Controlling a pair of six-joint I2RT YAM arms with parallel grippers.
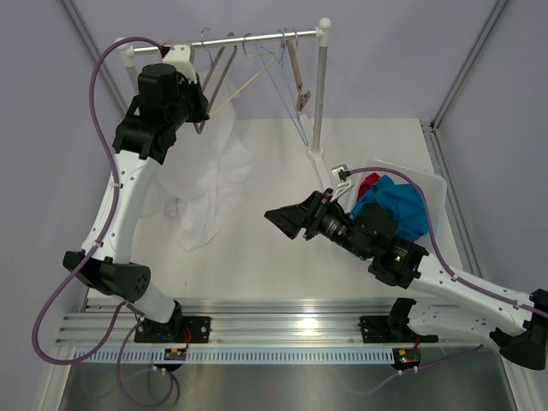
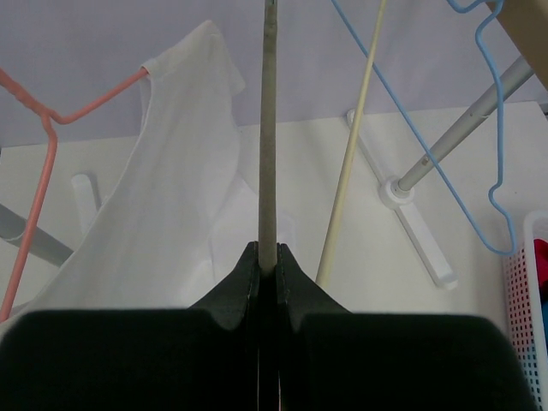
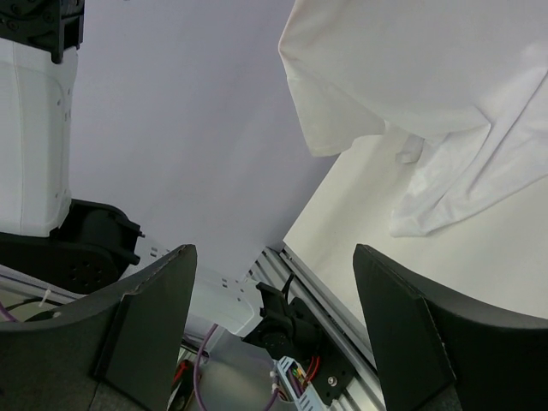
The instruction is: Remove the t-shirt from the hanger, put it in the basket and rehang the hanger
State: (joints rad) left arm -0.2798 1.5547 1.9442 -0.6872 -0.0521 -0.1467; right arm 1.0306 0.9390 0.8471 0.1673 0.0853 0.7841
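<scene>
Left gripper (image 2: 268, 272) pinches grey hanger (image 2: 268, 128) — t-shirt (image 2: 171, 223) beside.

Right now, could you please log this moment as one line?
left gripper shut on grey hanger bar | right gripper open, empty | t-shirt on pink hanger, lower part on table

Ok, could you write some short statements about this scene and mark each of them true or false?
1. The left gripper is shut on a thin grey hanger bar. True.
2. The right gripper holds the white t-shirt. False: it is open, empty and apart from the shirt.
3. The t-shirt's lower part lies on the table. True.
4. The basket is empty. False: it holds a blue cloth and a red cloth.
</scene>
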